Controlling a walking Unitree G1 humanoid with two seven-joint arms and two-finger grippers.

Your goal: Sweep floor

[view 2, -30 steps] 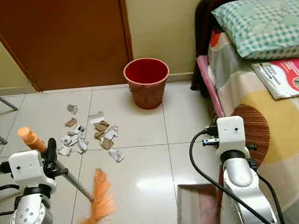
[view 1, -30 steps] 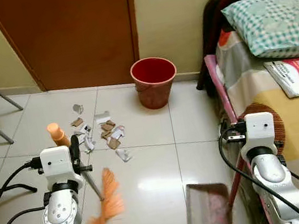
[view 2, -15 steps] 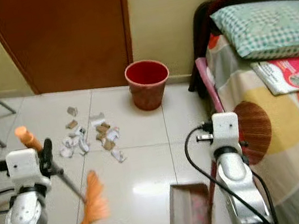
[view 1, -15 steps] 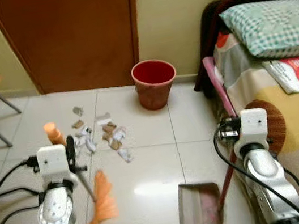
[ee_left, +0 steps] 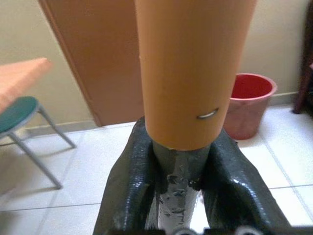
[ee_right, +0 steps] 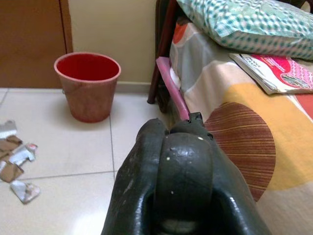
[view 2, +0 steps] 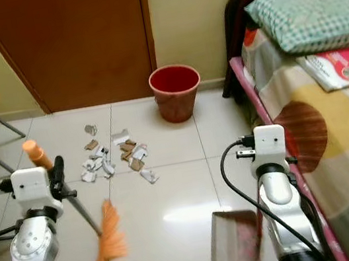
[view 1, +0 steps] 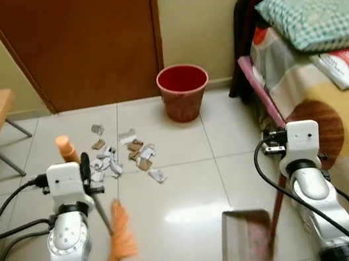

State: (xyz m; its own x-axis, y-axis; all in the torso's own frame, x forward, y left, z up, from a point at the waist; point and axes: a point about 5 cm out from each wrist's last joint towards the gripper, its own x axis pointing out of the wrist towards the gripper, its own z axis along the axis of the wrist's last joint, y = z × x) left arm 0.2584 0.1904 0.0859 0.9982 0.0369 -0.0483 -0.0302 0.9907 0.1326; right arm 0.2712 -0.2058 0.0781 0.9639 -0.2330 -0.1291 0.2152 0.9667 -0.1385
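On tiled floor (view 1: 176,217) nr door: scrap pile (view 1: 127,158) untouched. L gripper (ee_left: 178,161) clamped on broom (view 1: 115,237); R gripper (ee_right: 182,161) clamped on dustpan handle (view 1: 275,217). Robot's shifted left since 1 s ago, broom head trails short of pile. Bin (view 1: 184,92) beyond. Sweep not begun.

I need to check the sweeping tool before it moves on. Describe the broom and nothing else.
The broom has a thin grey metal shaft capped with a thick orange handle end and a bushy head of orange bristles. It leans tilted, handle end up and away from the robot, bristles down on the glossy tiled floor, short of the paper scraps. The left claw is clamped around the shaft just below the orange cap.
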